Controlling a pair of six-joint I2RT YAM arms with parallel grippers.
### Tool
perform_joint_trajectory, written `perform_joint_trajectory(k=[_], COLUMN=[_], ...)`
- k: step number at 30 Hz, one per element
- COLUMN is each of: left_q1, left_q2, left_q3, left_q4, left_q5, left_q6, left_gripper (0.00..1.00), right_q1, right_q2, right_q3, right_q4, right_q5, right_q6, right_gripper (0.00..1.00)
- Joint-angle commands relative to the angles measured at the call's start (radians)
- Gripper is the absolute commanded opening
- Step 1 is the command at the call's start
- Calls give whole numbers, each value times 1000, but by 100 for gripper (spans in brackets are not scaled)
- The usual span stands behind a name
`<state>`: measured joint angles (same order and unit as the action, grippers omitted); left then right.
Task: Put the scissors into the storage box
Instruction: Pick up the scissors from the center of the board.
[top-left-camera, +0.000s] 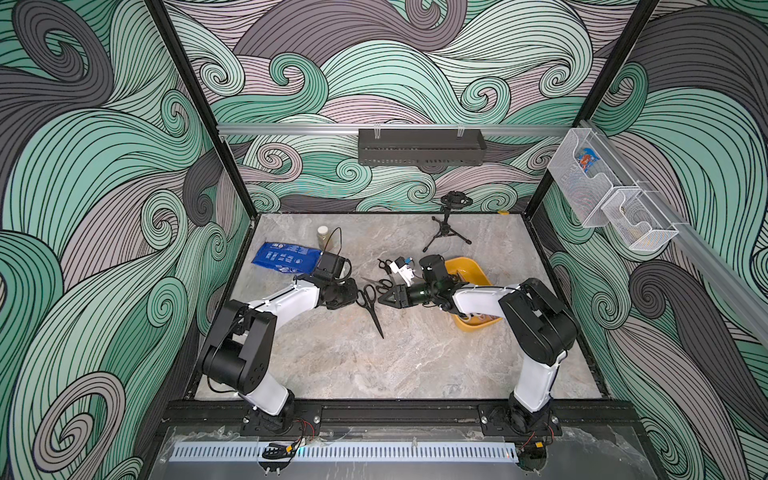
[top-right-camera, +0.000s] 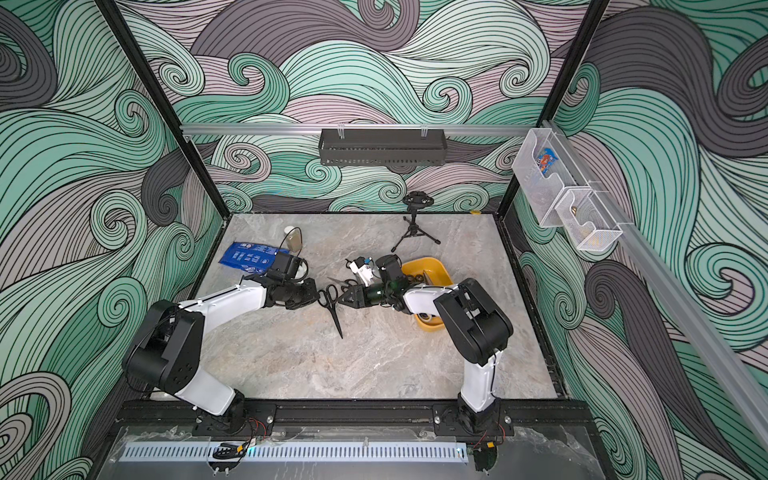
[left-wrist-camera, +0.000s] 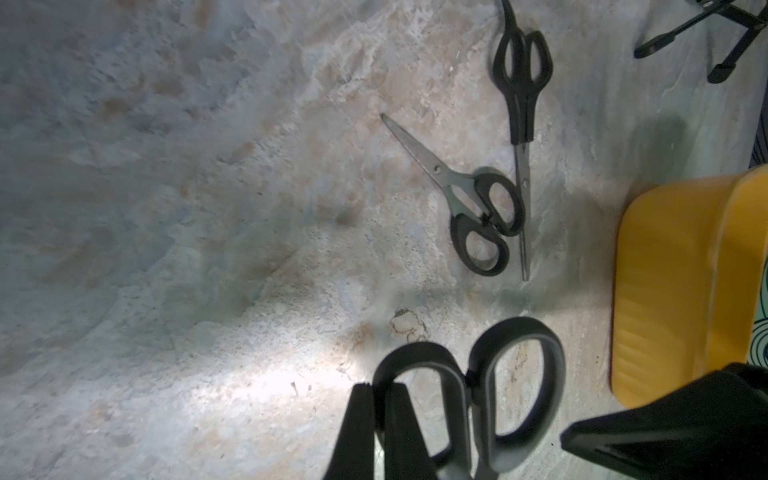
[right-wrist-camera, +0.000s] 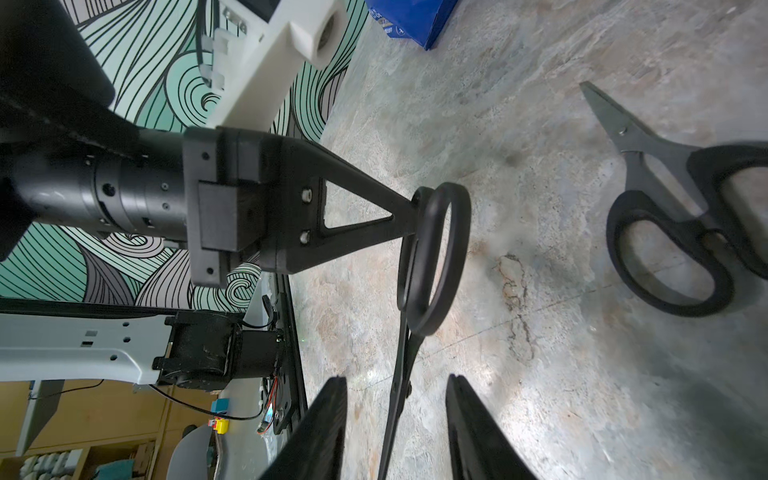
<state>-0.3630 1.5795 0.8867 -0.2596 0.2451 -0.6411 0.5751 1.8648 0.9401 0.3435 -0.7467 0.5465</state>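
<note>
Left gripper (right-wrist-camera: 409, 212) is pressed together on one handle loop of a black-handled pair (top-left-camera: 371, 309). That pair hangs blades down, clear of the table (top-left-camera: 332, 365) in the right wrist view. Whether the tip touches the table cannot be told from the top views.

Right gripper (right-wrist-camera: 397, 380) faces the left one at close range. Its jaws are spread, one on each side of the hanging blades, and no contact with them is seen.

The held pair is at mid-table, left of the box (top-left-camera: 469, 270). The box is yellow and partly covered by the right arm. Dark handles show inside it in a top view, but the count cannot be told.

Two more black-handled pairs lie flat just beyond the grippers. The short pair (left-wrist-camera: 457, 183) is closed. The slim pair (left-wrist-camera: 519, 83) lies with its blade against the short pair's handle. Both are outside the box.

The blue pouch (top-left-camera: 286, 257) carries white print that is too small to read. The packet (top-left-camera: 588, 160) in the wire basket (top-left-camera: 573, 183) is coloured, and its lettering is illegible.
</note>
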Motion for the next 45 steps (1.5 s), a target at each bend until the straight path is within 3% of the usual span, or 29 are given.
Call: perform_joint_trajectory(k=[1,14,19,23,28,33,35,40,45], left_q1=[-13,-39,-46,-54,-57,-56,-55,-34,49], left_q2=[-38,-75,-85,-87,-89,-104,-114,-141,-179], left_q3=[-5,-6,-11,-14,-14,-14,-14,0,-6], left_q4=[36,65,83,90,94,83,75,2,-7], left_q5=[41,64,72,76,82,88,89,45,28], left_q6=[-24,-64,-69,-72,-74,-71,-67,-45,-25], left_gripper=[0,0,0,0,0,41,48,51,52], right_q1=[11,18,20,22,23,21,16,-37,-142], right_q2=[17,51,53,53,53,50,47,17,-75], right_q3=[21,32,37,37,37,33,31,19,2], right_q4=[38,40,42,49,52,50,48,20,-84], right_q5=[-30,-30,-31,-33,-32,-23,-18,-2,34], right_q6=[17,27,31,37,42,40,39,21,-47], right_gripper=[43,40,30,16,10,7,7,6,6])
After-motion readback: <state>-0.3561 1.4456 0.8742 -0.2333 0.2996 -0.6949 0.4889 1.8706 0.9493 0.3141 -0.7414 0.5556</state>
